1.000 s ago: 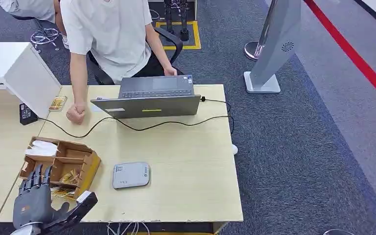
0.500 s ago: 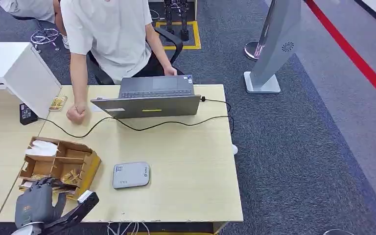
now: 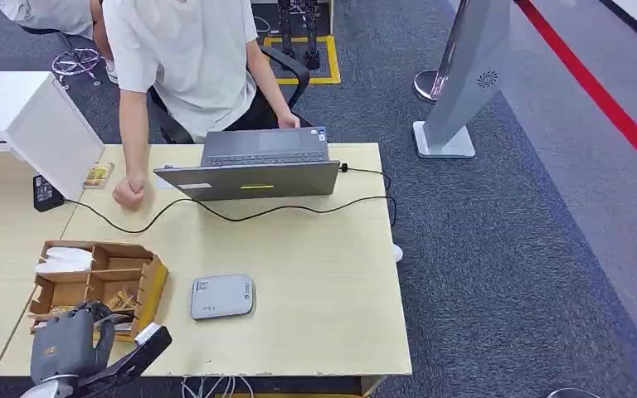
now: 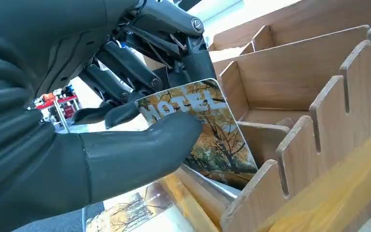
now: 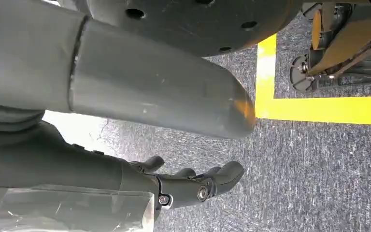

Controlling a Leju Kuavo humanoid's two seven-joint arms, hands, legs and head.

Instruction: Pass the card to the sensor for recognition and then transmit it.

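Note:
My left hand (image 3: 75, 344) reaches into the near end of the wooden card box (image 3: 151, 286) at the table's front left. In the left wrist view its thumb and fingers (image 4: 140, 145) pinch a yellow hotel card (image 4: 207, 130) that still stands partly in a slot of the box (image 4: 328, 116). More yellow cards (image 3: 121, 300) lie in the box. The grey card sensor (image 3: 221, 296) lies flat on the table just right of the box. My right hand (image 5: 193, 186) hangs beside my body over the carpet, its fingers loosely curved and holding nothing.
A person in a white shirt (image 3: 184, 58) sits behind an open laptop (image 3: 253, 166) at the table's far side, one fist (image 3: 128, 192) on the table. A black cable (image 3: 240, 215) crosses the table. A white box (image 3: 25, 124) stands far left.
My left hand went from spread above the box to curled down into it, closing on a card. The box shifted slightly under the hand.

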